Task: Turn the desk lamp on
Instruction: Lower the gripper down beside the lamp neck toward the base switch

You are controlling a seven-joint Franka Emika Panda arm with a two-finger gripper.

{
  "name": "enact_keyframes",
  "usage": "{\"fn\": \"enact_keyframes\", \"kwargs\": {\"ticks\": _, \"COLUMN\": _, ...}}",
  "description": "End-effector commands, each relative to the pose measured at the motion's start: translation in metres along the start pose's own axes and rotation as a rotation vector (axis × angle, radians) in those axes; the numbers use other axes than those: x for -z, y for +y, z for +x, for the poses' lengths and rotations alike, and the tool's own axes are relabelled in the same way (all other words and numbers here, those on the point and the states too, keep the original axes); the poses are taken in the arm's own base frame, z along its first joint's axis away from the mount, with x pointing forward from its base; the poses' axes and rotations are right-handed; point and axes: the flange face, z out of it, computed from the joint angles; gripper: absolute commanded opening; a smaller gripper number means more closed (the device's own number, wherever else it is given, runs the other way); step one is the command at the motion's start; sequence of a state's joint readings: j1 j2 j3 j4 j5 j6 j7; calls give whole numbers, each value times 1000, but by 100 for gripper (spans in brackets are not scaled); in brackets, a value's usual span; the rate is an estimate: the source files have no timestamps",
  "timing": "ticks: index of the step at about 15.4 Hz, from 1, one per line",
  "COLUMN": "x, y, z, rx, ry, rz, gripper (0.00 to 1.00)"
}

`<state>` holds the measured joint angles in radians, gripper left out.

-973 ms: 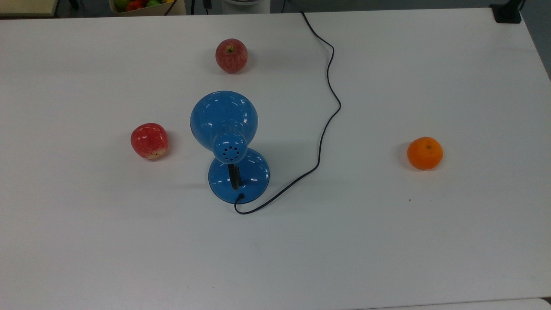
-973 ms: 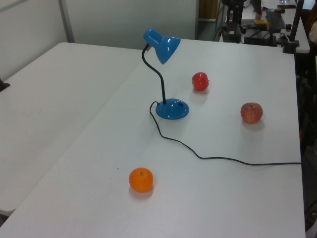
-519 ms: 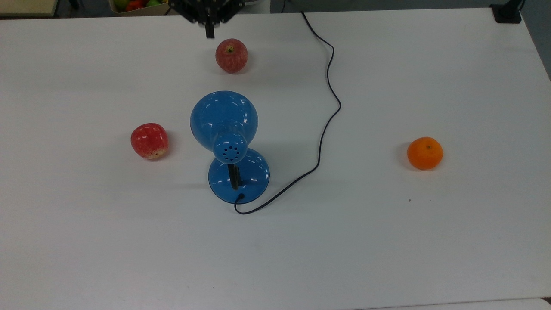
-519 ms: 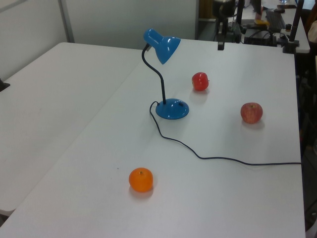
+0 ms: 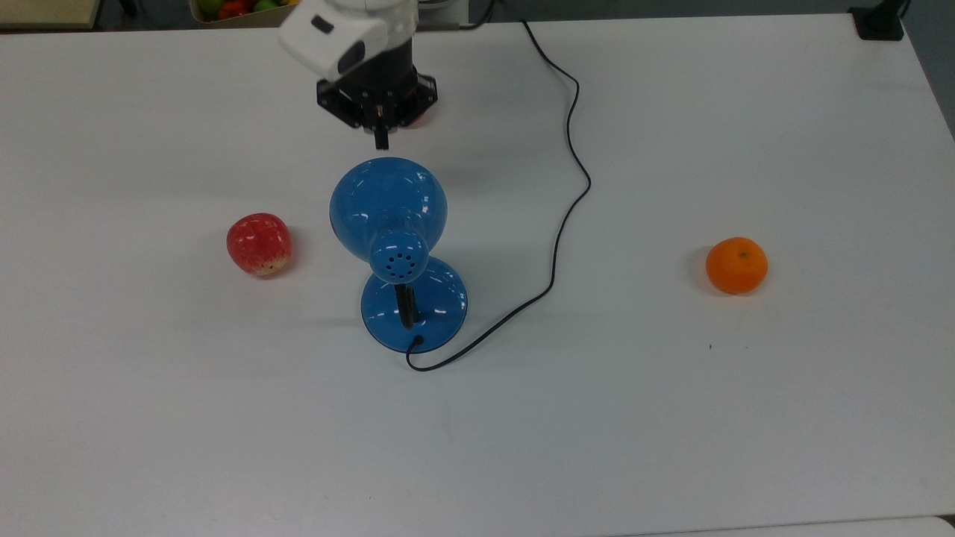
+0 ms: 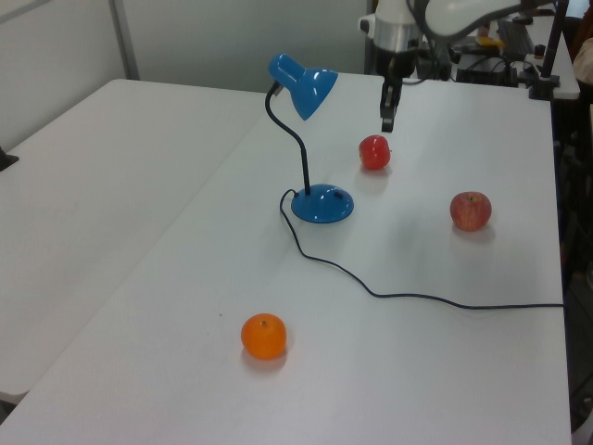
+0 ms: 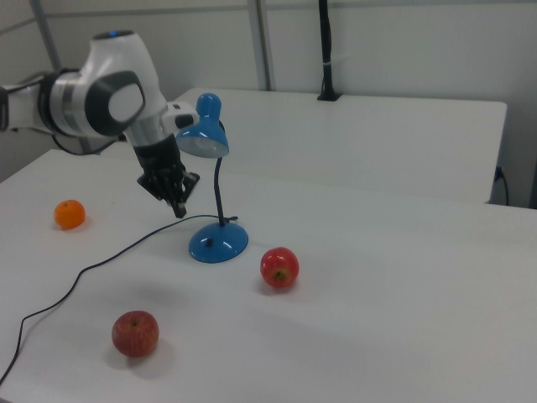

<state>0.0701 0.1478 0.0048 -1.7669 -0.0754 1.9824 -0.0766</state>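
A shiny blue metal desk lamp (image 5: 395, 246) with a round dome shade, a thin black bendy neck and a round flat base stands near the middle of the white desk (image 5: 746, 418). Its thin black cord (image 5: 571, 149) snakes away from the base toward the top view's upper edge. The robot's claw (image 5: 381, 139) hangs in the air, pointing down, with its two black fingers pressed together and nothing held between them. In the top view the claw is just above the rim of the shade, so the lamp lies toward the top view's bottom from it. In the left view the claw is to the right of the shade, apart from it, and above a red apple (image 6: 374, 152). The lamp stands tall, with its neck going straight up from the base and then curving over. I cannot see a switch. The lamp does not look lit, so I think the claw has to go on to the lamp and find the switch. A second red apple (image 6: 471, 210) and an orange (image 5: 736, 265) sit well apart from the lamp. A tray holding fruit (image 5: 242, 9) peeks in at the top view's upper edge.
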Motion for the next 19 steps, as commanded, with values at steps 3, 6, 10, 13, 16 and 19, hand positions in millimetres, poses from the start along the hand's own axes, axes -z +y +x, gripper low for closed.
{"fn": "enact_keyframes", "kwargs": {"ticks": 3, "x": -62, "y": -10, "z": 13, "rx": 16, "ry": 71, "rz": 18, "gripper": 0}}
{"fn": "enact_keyframes", "kwargs": {"ticks": 6, "x": -89, "y": -17, "z": 22, "rx": 23, "ry": 101, "rz": 21, "gripper": 0}}
{"fn": "enact_keyframes", "kwargs": {"ticks": 10, "x": -112, "y": -30, "z": 36, "rx": -11, "ry": 160, "rz": 28, "gripper": 0}}
{"fn": "enact_keyframes", "kwargs": {"ticks": 13, "x": -120, "y": -30, "z": 43, "rx": -14, "ry": 205, "rz": 27, "gripper": 0}}
{"fn": "enact_keyframes", "kwargs": {"ticks": 16, "x": -130, "y": -30, "z": 47, "rx": -29, "ry": 235, "rz": 29, "gripper": 0}}
{"fn": "enact_keyframes", "kwargs": {"ticks": 19, "x": -136, "y": -31, "z": 51, "rx": -45, "ry": 272, "rz": 30, "gripper": 0}}
